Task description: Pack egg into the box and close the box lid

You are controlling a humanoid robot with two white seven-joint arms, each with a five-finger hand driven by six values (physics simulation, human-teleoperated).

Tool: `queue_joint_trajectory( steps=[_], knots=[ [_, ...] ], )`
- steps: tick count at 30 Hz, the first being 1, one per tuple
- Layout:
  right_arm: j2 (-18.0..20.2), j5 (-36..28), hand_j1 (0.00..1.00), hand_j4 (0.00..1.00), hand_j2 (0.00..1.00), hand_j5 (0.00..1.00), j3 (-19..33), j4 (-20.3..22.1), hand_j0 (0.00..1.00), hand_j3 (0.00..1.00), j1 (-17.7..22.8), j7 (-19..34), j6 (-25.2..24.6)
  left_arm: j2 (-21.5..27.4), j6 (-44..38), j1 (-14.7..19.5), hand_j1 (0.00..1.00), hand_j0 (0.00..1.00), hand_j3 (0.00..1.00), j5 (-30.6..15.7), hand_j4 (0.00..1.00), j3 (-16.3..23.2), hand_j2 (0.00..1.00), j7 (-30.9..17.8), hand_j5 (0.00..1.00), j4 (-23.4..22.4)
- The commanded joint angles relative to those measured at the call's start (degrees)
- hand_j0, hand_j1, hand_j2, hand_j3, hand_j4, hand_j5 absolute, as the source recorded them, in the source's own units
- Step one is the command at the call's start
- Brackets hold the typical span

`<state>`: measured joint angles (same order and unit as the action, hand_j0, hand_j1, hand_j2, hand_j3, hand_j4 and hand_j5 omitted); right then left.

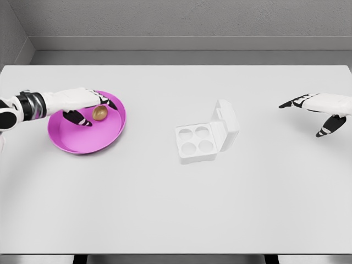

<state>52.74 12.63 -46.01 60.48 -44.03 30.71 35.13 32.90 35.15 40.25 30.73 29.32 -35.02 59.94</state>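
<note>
Head view | left hand (82,107) over egg (99,113) | right hand (319,107) open, hovering

simulated tabletop test scene, not a real room: flat rendered look, a plain white table (176,209) filling most of the view, bare grey textured wall (187,19) behind and a grey floor strip at its base. only props on the table are a magenta plate (82,144) and a white four-cup egg box (206,137), so it reads as a staged robot manipulation bench, no household or lab furnishings.
</note>
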Motion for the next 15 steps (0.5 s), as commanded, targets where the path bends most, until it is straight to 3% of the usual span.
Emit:
queue_joint_trajectory(
  steps=[1, 6, 12, 15],
  knots=[
    [0.1, -0.3, 1.00, 1.00, 1.00, 1.00, 0.0, -0.1, 1.00, 1.00, 0.0, 0.0, -0.1, -0.4, -0.2, 0.0, 0.81, 0.81, 0.81, -0.3, 0.81, -0.1, 0.81, 0.0, 0.81, -0.4],
    [0.6, -0.3, 1.00, 1.00, 1.00, 1.00, 0.1, -0.1, 1.00, 1.00, -0.1, 0.0, -0.1, -0.5, -0.2, -0.1, 0.75, 0.75, 0.75, -0.5, 0.75, 0.0, 0.75, 0.0, 0.75, -1.2],
    [0.6, -0.3, 1.00, 1.00, 1.00, 1.00, 0.0, -0.1, 1.00, 1.00, 0.0, 0.0, -0.1, 0.0, -0.2, -0.1, 0.46, 0.46, 0.46, -1.2, 0.46, 0.0, 0.46, 0.0, 0.46, -1.1],
    [0.6, -0.3, 1.00, 1.00, 1.00, 1.00, 0.0, 0.0, 1.00, 1.00, 0.0, 0.0, -0.1, 0.0, -0.2, -0.2, 0.46, 0.46, 0.46, -1.1, 0.46, 0.1, 0.46, 0.0, 0.46, -1.0]
  ],
)
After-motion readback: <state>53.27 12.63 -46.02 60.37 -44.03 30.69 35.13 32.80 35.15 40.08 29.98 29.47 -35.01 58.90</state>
